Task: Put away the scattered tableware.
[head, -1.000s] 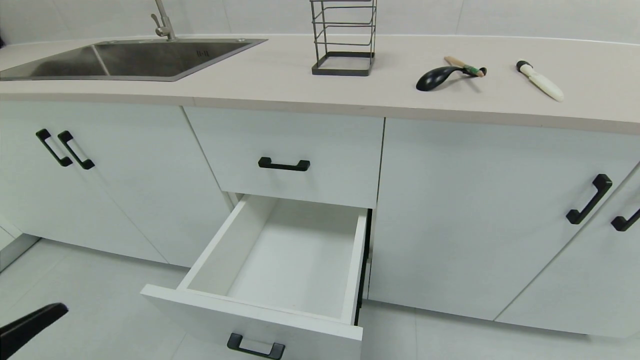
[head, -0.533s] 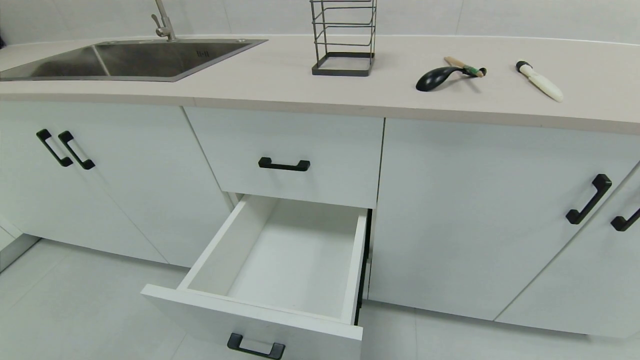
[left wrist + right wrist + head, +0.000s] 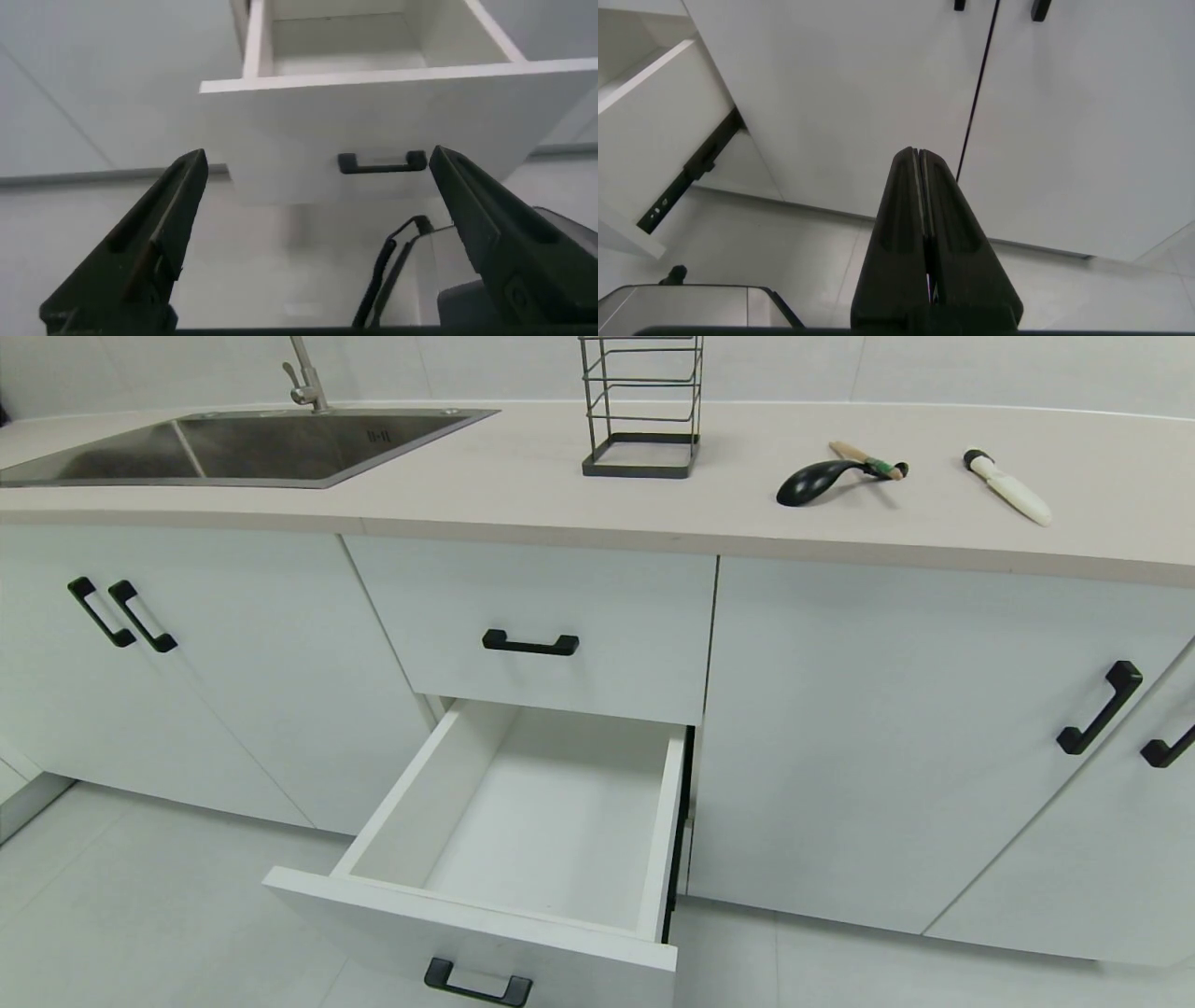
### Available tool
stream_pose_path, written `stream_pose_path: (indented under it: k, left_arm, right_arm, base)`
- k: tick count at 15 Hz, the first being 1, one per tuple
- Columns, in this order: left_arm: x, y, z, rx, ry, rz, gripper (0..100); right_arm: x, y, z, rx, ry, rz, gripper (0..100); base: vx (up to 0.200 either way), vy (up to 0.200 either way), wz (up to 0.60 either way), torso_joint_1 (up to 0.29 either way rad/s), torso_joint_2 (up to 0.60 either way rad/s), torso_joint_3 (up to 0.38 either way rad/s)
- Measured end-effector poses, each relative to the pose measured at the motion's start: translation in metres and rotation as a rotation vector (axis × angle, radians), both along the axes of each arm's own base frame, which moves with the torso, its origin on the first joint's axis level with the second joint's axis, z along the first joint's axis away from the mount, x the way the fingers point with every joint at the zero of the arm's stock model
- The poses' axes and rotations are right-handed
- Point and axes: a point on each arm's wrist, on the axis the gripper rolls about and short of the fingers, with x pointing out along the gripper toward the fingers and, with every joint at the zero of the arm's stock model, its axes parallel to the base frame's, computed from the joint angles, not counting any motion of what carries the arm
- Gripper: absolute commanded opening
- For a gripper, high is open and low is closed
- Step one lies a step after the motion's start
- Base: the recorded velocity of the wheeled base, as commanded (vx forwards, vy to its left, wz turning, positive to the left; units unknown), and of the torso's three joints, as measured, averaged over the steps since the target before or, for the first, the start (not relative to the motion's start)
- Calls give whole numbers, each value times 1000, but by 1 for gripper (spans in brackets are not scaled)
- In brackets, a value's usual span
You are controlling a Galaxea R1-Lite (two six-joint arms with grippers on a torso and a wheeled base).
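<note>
As seen from the head, the black spoon (image 3: 810,481), wooden-handled utensil (image 3: 866,457) and white-handled utensil (image 3: 1008,488) lie on the countertop (image 3: 523,495), to the right of the open drawer (image 3: 467,910). Left wrist view: left gripper (image 3: 318,161) fingers spread wide, gripping nothing, aimed at the drawer front. Right wrist view: right gripper (image 3: 918,154) fingers pressed together, empty, facing the cabinet doors (image 3: 831,93).

Bright even light, faint shadow beside the spoon (image 3: 810,483), counter (image 3: 523,495) edge bowed by lens

Steel sink (image 3: 252,446), faucet (image 3: 302,378), white cabinet doors (image 3: 887,728)
</note>
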Motion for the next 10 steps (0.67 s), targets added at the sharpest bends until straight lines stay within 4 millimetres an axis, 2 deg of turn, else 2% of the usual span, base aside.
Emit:
stream_pose_path:
  k: [4,10]
  left_arm:
    - [-5,0,-1,-47,-59,199,100]
    - [-7,0,-2,-100,-86,219,100]
  right_arm:
    - [0,0,0,13,0,-2,0]
    - [0,0,0,13,0,-2,0]
  base:
    - [0,0,0,0,0,0]
    - [0,0,0,0,0,0]
